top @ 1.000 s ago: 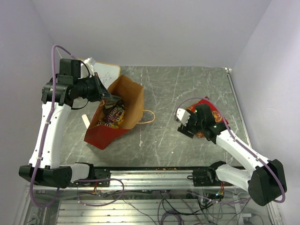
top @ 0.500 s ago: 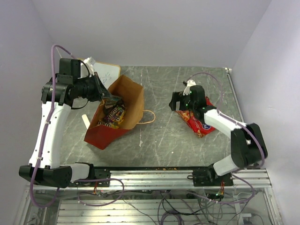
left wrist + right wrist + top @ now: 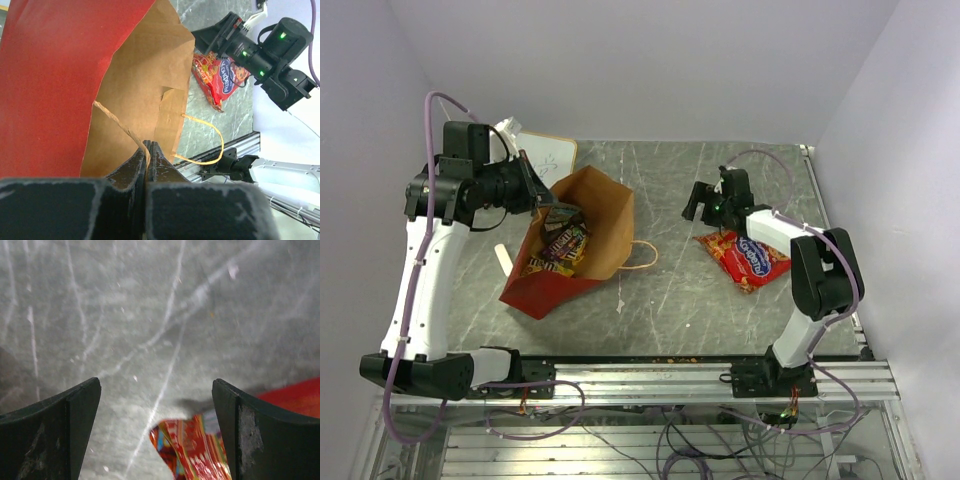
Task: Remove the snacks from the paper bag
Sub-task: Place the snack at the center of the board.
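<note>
The red paper bag (image 3: 548, 291) lies on the table's left side, its brown inside (image 3: 598, 205) facing up and open. Several packets (image 3: 558, 250) lie inside, orange-yellow and dark purple-brown among them. My left gripper (image 3: 546, 205) is shut on the bag's thin tan loop handle (image 3: 117, 123) at the far rim, and its fingertips (image 3: 148, 146) meet on the cord. The large red crinkly bag (image 3: 744, 256) lies flat on the table to the right; it also shows in the left wrist view (image 3: 219, 80). My right gripper (image 3: 705, 203) is open and empty just above the table. The red bag's corner (image 3: 197, 452) shows between its fingers (image 3: 82, 400).
A white-faced board with a tan frame (image 3: 548, 155) leans at the back left behind the paper bag. A small pale strip (image 3: 501, 259) lies left of the bag. The bag's second handle (image 3: 638, 253) loops out onto the table. A metal rail (image 3: 650, 375) runs along the near edge.
My right gripper has let go of the red crinkly bag and swung away towards the back; the bag now lies flat. My left gripper still holds the handle, the rim slightly raised.
</note>
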Action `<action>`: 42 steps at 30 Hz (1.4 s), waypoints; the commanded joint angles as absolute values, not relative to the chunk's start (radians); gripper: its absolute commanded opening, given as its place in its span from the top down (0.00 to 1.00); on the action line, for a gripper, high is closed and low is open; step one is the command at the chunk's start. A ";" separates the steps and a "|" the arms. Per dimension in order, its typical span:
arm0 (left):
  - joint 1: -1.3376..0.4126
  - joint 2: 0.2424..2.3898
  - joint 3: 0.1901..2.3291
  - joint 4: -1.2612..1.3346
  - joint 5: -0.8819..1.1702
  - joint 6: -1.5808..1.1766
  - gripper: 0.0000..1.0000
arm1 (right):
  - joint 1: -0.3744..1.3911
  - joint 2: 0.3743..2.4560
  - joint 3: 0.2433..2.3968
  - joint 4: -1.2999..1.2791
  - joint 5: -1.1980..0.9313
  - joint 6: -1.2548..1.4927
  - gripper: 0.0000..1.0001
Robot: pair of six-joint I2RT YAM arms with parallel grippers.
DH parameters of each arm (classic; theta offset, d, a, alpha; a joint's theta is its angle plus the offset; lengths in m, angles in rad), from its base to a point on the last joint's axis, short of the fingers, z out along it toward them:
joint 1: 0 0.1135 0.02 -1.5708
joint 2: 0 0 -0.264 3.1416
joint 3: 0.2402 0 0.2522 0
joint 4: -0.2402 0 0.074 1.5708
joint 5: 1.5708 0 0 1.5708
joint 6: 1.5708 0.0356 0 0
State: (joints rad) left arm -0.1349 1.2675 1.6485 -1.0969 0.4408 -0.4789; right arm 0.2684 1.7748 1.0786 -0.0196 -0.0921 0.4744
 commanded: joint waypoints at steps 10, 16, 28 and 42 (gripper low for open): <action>-0.218 1.246 1.633 -0.961 0.580 -0.438 0.93 | 0.157 1.411 0.741 -0.220 0.034 0.336 0.06; -0.291 1.226 1.557 -0.899 0.630 -0.461 0.93 | 0.155 1.273 0.771 -0.321 0.048 0.225 0.05; -0.377 1.112 1.378 -0.830 0.615 -0.562 0.93 | 0.430 1.386 0.828 -0.133 -0.070 0.348 0.12; -0.509 1.067 1.360 -0.848 0.441 -0.647 0.93 | 0.770 1.445 0.722 0.275 -0.154 0.599 0.20</action>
State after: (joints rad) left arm -0.4942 1.0805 1.3323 -0.8463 0.5030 -0.6308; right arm 0.6876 1.4837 0.7765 0.1101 -0.1619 0.5133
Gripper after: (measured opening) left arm 0.077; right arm 0.806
